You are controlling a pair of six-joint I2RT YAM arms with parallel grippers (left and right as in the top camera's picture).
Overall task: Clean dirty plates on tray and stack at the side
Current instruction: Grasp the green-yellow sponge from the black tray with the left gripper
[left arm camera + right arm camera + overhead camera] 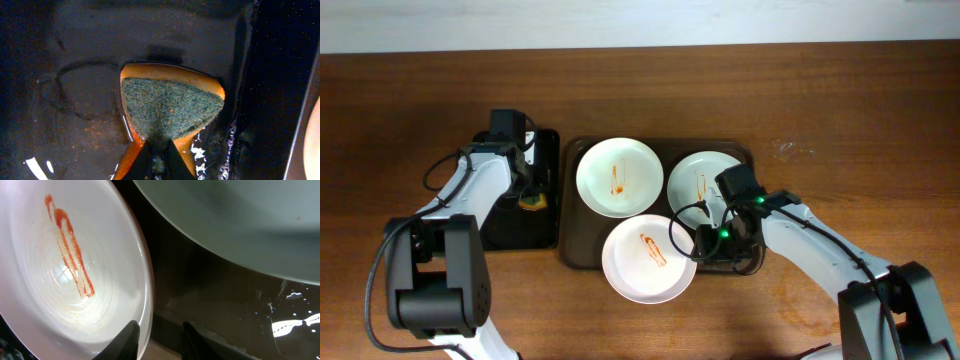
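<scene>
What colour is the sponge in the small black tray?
The sponge is orange with a dark green scrub top; clearest in the left wrist view.

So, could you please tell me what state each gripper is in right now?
Left gripper: shut on the sponge.
Right gripper: open, holding nothing.

Both arms share one build: smooth white shell links with chunky black joint blocks. Left arm (470, 180): white forearm, boxy black wrist module, big black housings at its base. Right arm (810, 245): long white link, black wrist block with two small green lights (757, 201) lit. Thin black cables (386, 250) loop loose off both arms near the joints. Left hand (159, 162) - dark, narrow, tapered fingers. Right hand (157, 341) - matte black fingers with rounded tips.
</scene>
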